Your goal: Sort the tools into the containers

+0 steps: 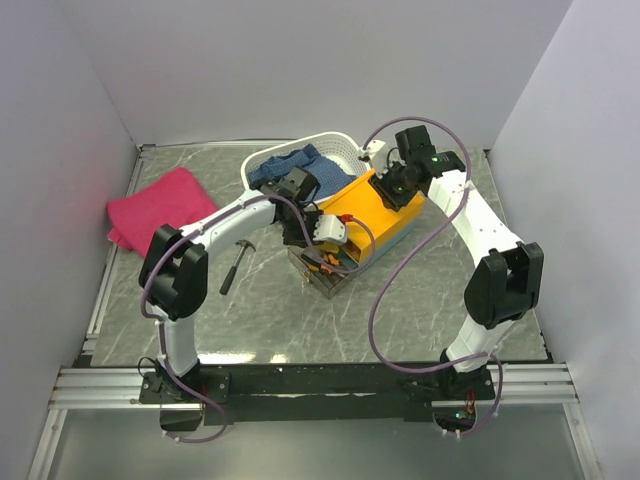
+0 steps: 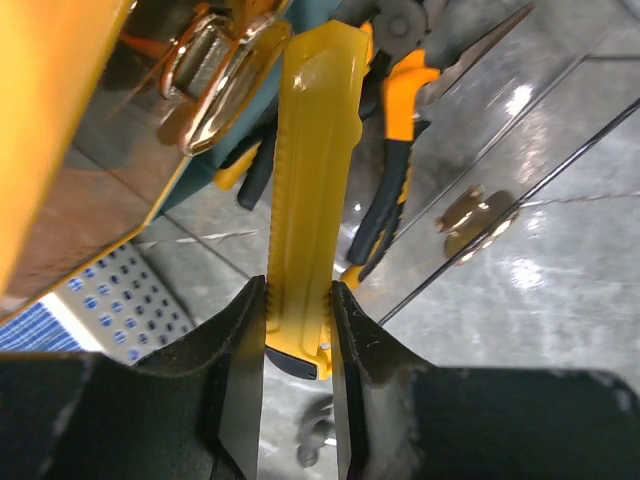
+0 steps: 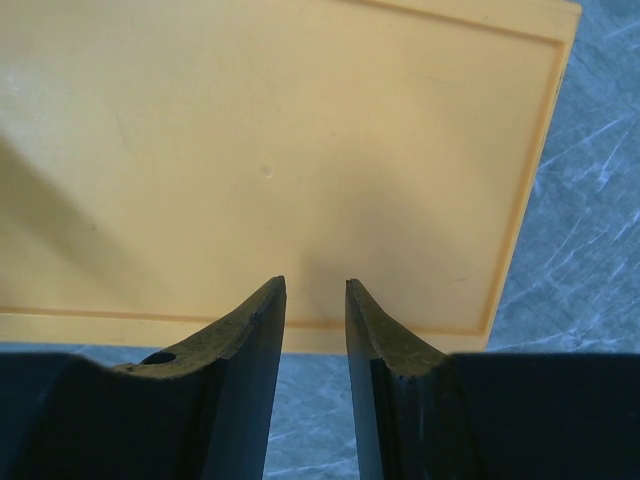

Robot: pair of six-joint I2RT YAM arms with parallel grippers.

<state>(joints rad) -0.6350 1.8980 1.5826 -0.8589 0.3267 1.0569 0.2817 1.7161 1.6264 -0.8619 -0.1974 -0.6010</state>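
The container is an orange-yellow box (image 1: 378, 212) with a teal-grey base and a clear drawer (image 1: 325, 272) pulled out toward the front. My left gripper (image 1: 318, 238) is shut on a yellow utility knife (image 2: 305, 180) by its butt end and holds it over the drawer. Orange-and-black pliers (image 2: 392, 160) lie in the drawer beside the knife. My right gripper (image 1: 392, 188) hovers over the far end of the lid (image 3: 280, 140). Its fingers (image 3: 255, 330) stand a narrow gap apart with nothing between them. A hammer (image 1: 236, 266) lies on the table left of the box.
A white perforated basket (image 1: 335, 148) with a blue cloth (image 1: 290, 168) stands behind the box, touching it. A pink cloth (image 1: 160, 205) lies at the far left. A shiny brass-coloured metal piece (image 2: 215, 85) shows at the box's edge. White walls enclose the table.
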